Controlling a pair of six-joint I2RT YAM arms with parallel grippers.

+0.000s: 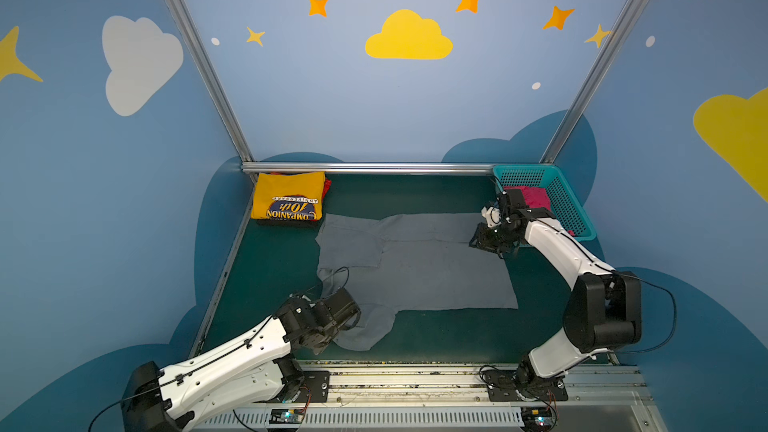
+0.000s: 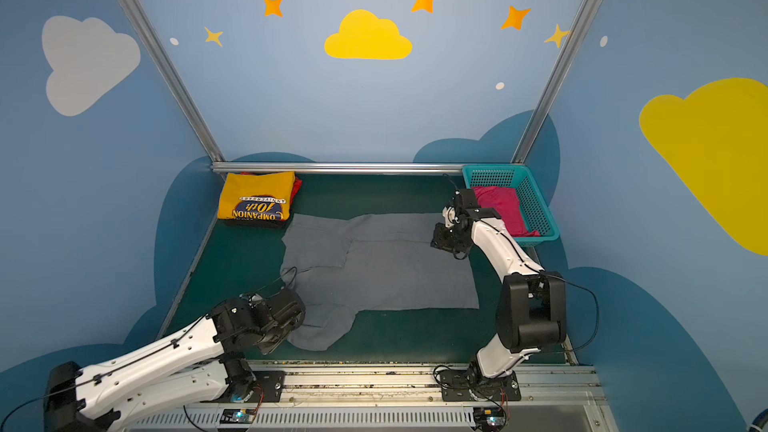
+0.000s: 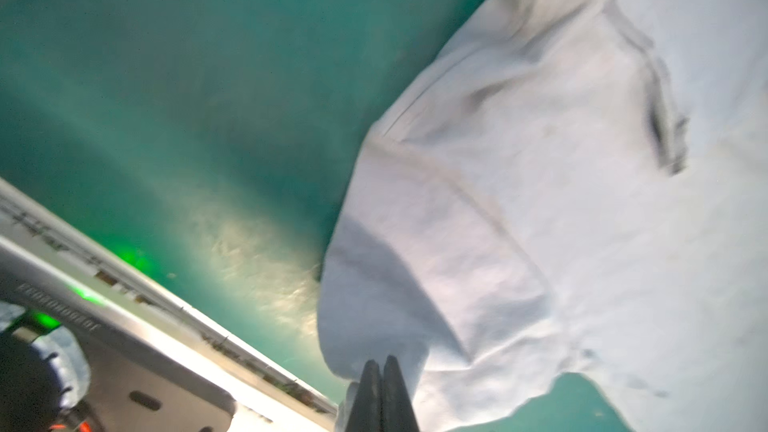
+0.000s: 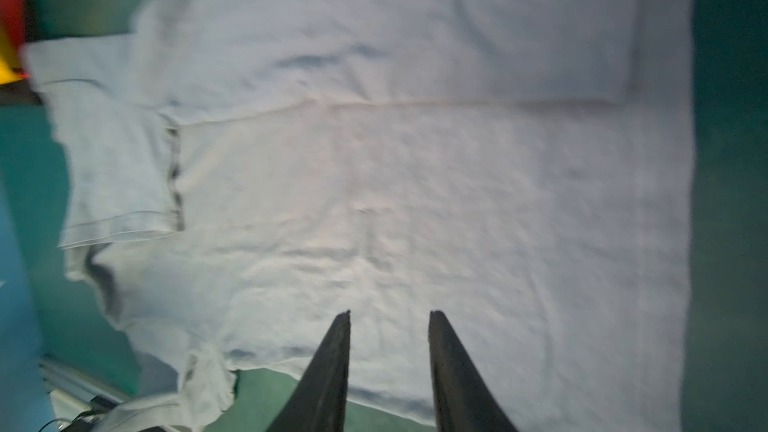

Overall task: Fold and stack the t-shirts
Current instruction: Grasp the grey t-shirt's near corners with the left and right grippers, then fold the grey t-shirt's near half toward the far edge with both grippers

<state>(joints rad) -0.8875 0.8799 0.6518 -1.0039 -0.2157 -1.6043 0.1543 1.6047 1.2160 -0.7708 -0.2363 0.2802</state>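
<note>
A slate-grey t-shirt (image 1: pixel 415 268) (image 2: pixel 382 268) lies spread on the green mat, its far side folded inward. My left gripper (image 3: pixel 380 361) is shut on the near sleeve of this shirt (image 3: pixel 540 201), and creases run out from the pinched cloth. In both top views the wrist hides those fingers. My right gripper (image 4: pixel 389 313) (image 1: pixel 482 238) hovers open over the grey shirt's (image 4: pixel 374 160) right edge with nothing between its fingers. A folded yellow t-shirt (image 1: pixel 289 199) (image 2: pixel 257 197) with navy print sits at the back left corner. A magenta-pink t-shirt (image 1: pixel 536 197) (image 2: pixel 498 205) lies in the basket.
The teal perforated basket (image 1: pixel 565 197) (image 2: pixel 536 201) stands at the back right, just behind my right arm. Red cloth (image 1: pixel 328 187) peeks out under the yellow shirt. A metal rail (image 1: pixel 415 380) runs along the front edge, and a frame bar (image 1: pixel 374 168) along the back.
</note>
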